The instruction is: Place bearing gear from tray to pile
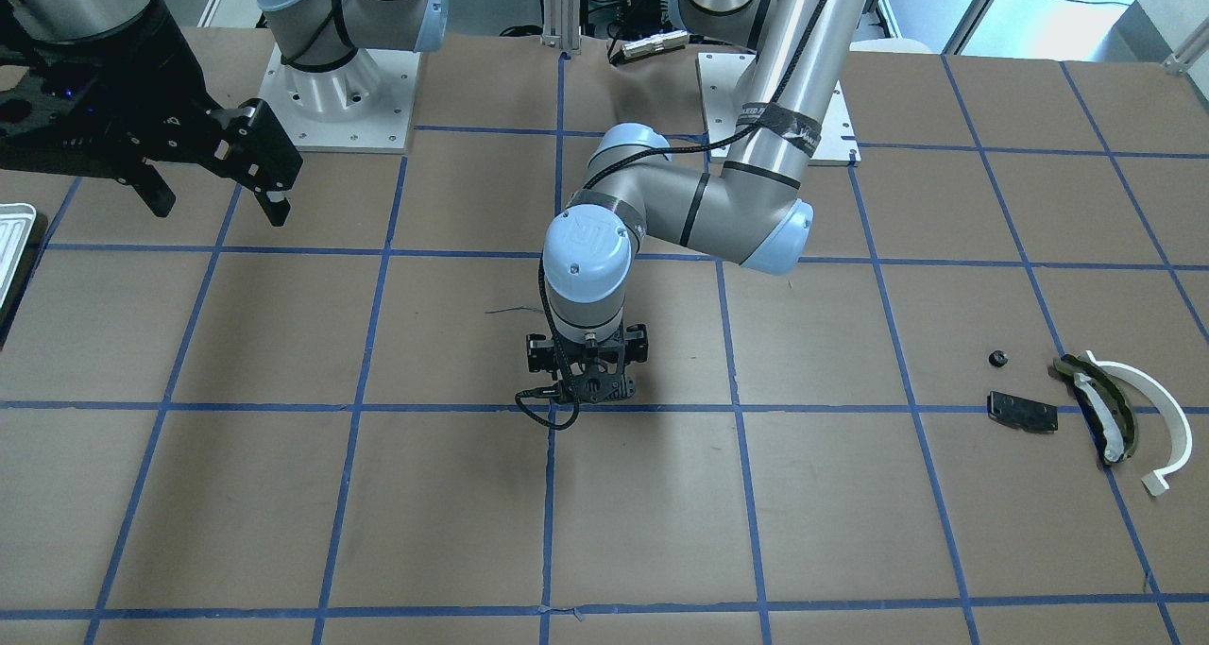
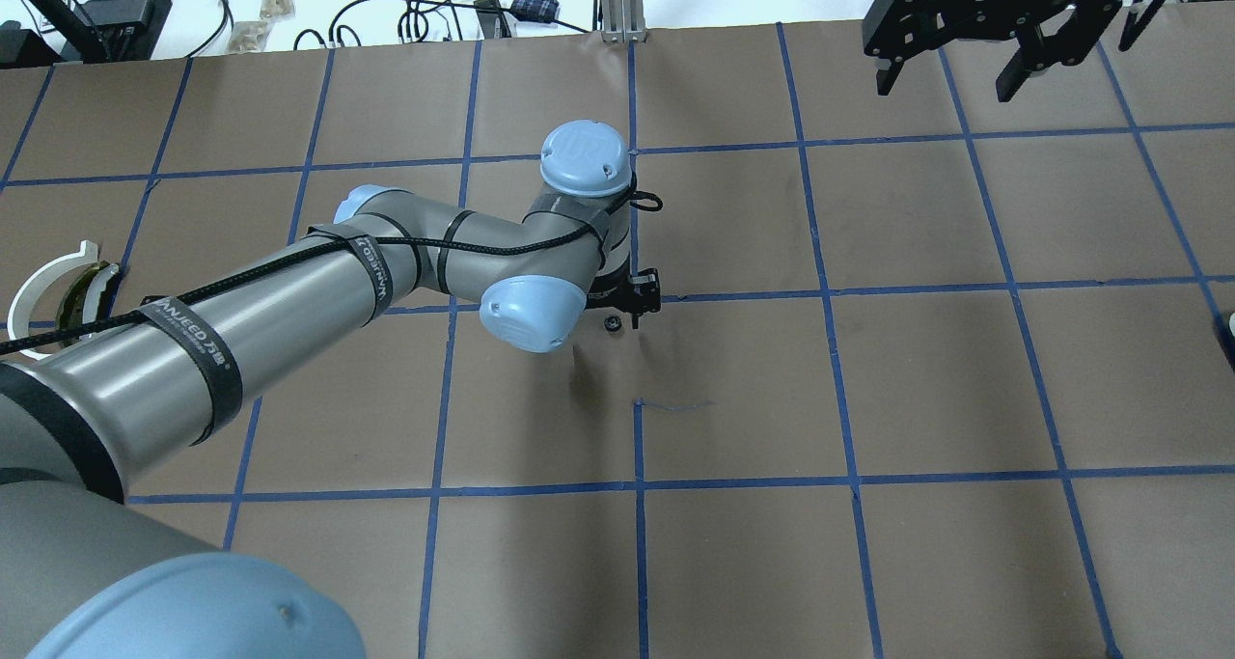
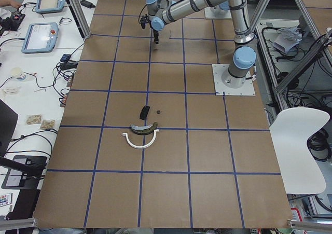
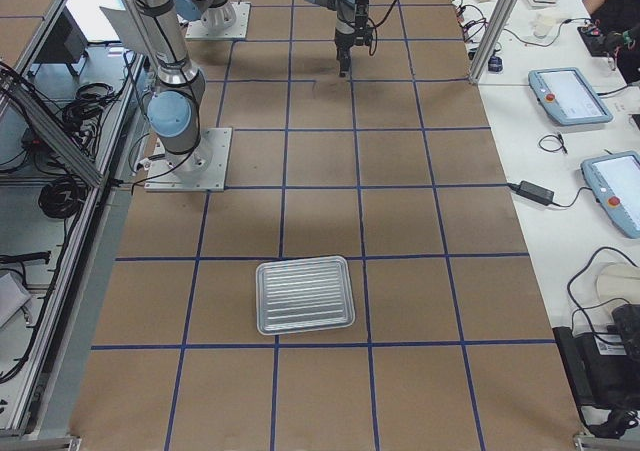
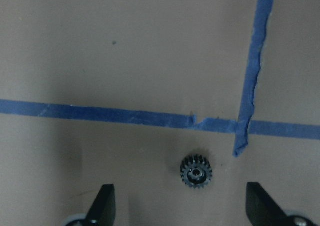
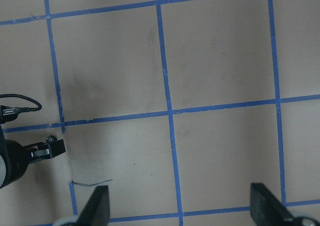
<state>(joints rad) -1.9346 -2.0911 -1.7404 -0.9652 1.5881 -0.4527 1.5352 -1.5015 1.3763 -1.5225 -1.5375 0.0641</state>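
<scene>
A small black bearing gear (image 5: pixel 196 172) lies on the brown table cover by a blue tape crossing at mid-table; it also shows in the overhead view (image 2: pixel 611 323). My left gripper (image 5: pixel 178 187) points straight down just above it, open and empty, with the gear near the gap between its fingertips (image 5: pixel 104 198). In the front view the left gripper (image 1: pixel 590 390) hides the gear. My right gripper (image 1: pixel 215 168) hangs high near the tray (image 4: pixel 305 295), open and empty. The pile shows a black plate (image 1: pixel 1022 411), an olive padded piece (image 1: pixel 1100 409) and a white arc (image 1: pixel 1148 409).
Another small black part (image 1: pixel 996 357) lies beside the pile. The tray's corner (image 1: pixel 14 239) shows at the front view's left edge. The left arm's elbow (image 2: pixel 526 312) reaches across mid-table. Both arm bases (image 1: pixel 335 97) stand at the table's robot side.
</scene>
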